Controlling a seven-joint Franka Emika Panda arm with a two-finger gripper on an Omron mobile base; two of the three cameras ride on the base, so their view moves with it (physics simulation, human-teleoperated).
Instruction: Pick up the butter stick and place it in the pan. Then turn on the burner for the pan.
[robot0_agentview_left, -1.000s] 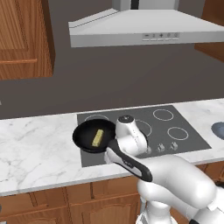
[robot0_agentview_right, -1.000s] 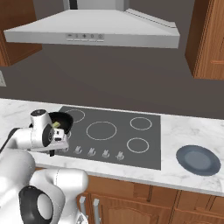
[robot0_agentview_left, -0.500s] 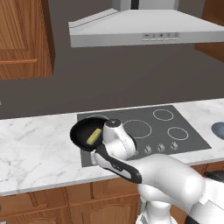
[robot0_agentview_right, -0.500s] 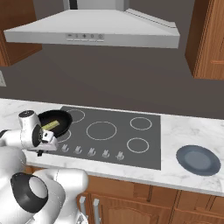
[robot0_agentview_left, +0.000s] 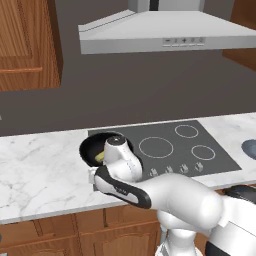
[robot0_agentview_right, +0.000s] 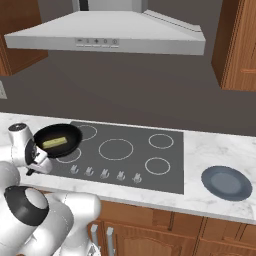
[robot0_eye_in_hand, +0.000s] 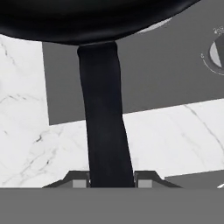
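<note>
arm has swung left, jaws clamped on the pan (robot0_agentview_right: 56, 142) handle, butter stick (robot0_agentview_right: 55, 143) inside, knobs (robot0_agentview_right: 104, 173) alongside.

Even, soft rendered light with faint shadows, no glare; the hand view looks slightly blurred up close.

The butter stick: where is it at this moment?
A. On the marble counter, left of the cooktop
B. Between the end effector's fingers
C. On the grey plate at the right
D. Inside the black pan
D: in the right base view the butter stick lies inside the pan, while the end effector is shut on the pan's handle.
</note>
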